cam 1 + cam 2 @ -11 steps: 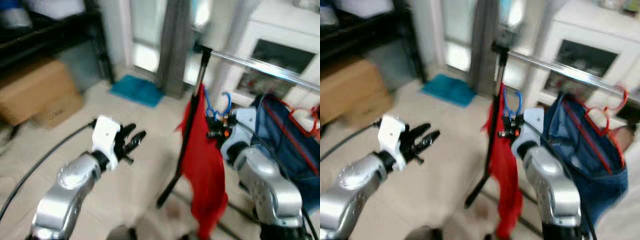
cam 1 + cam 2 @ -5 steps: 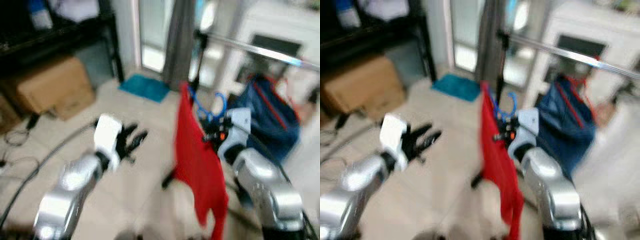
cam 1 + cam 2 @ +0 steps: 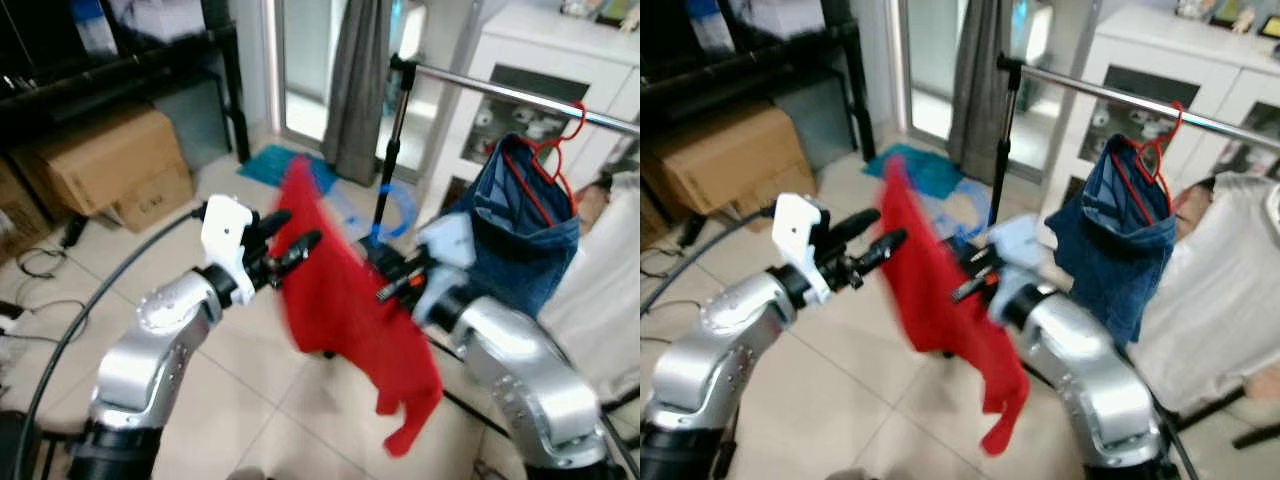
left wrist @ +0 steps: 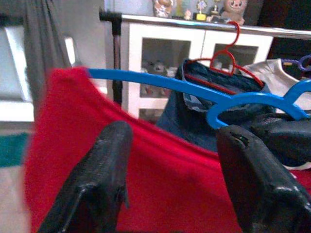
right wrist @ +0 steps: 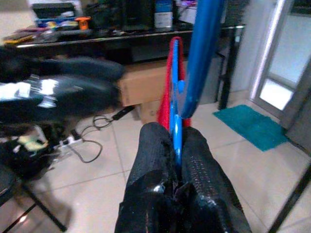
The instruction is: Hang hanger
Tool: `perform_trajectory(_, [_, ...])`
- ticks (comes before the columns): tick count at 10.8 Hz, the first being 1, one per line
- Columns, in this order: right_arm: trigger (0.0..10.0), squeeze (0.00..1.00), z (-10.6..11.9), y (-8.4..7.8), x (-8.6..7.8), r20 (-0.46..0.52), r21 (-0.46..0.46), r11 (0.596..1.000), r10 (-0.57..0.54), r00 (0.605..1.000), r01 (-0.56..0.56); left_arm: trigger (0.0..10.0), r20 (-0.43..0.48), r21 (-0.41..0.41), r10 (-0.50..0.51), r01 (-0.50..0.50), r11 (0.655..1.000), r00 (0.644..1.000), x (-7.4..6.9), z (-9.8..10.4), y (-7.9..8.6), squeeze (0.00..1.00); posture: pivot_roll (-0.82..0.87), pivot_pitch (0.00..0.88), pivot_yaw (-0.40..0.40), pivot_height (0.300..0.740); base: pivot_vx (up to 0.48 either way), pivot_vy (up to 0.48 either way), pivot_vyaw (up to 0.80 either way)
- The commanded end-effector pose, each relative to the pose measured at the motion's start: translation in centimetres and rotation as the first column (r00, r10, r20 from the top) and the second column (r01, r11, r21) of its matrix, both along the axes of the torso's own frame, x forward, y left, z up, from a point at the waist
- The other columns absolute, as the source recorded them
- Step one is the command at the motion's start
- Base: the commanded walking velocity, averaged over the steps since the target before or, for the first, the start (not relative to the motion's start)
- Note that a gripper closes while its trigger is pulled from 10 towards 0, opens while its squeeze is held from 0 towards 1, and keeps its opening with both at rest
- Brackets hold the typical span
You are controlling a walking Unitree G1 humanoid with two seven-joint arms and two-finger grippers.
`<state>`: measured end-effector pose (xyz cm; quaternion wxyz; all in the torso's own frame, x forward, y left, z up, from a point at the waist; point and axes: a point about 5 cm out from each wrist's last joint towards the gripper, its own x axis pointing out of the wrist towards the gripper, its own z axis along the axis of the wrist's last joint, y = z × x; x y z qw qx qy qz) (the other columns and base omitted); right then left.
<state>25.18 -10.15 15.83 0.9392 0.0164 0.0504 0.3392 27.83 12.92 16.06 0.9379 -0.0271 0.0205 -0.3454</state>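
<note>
A blue hanger carries a red shirt, which hangs slanted and motion-blurred between my two arms. My right gripper is shut on the blue hanger near its hook, low and in front of the clothes rail. My left gripper is open, its fingers right at the shirt's upper edge, under the hanger's arm. On the rail hangs a blue denim garment on a red hanger.
The rail's black upright pole stands behind the shirt. Cardboard boxes and a black shelf are at the left, a white cabinet and a white garment at the right. A teal mat lies by the grey curtain.
The view has shifted and sharpened. My right gripper has swung the hanger and red shirt leftward, from beside the rack pole to my left gripper's fingers.
</note>
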Motion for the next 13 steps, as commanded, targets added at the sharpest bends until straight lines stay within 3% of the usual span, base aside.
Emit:
perform_trajectory(1, [0.0, 0.0, 1.4, 0.1, -0.1, 0.083, 0.001, 1.0, 0.021, 0.996, -0.021, 10.0, -0.002, -0.029, -0.016, 0.016, 0.999, 1.0, 0.4, 0.4, -0.4, 0.0, -0.01, 0.005, -0.009, 0.74, 0.0, 0.0, 0.0])
perform_trajectory(3, [0.0, 0.0, 1.7, 0.2, -0.3, 0.115, -0.004, 0.999, 0.042, 0.992, -0.042, 10.0, -0.037, 0.005, 0.124, -0.124, 0.992, 0.992, 2.3, 0.1, 0.4, 0.0, -0.02, 0.0, 0.002, 0.74, 0.0, 0.0, 0.0])
perform_trajectory(6, [0.0, 0.0, 2.0, 0.4, -0.8, 0.15, 0.008, 0.995, 0.093, 0.984, -0.095, 10.0, -0.063, -0.024, 0.214, -0.215, 0.976, 0.975, 3.6, 0.3, 1.1, 0.0, -0.02, 0.0, 0.004, 0.74, 0.0, 0.0, 0.0])
perform_trajectory(13, [0.0, 0.0, 2.2, 0.5, -0.8, 0.173, 0.01, 0.992, 0.121, 0.978, -0.125, 10.0, -0.017, -0.055, 0.046, -0.047, 0.997, 0.999, 3.5, 1.3, -0.3, 0.0, -0.02, 0.0, -0.002, 0.74, 0.0, 0.0, 0.0])
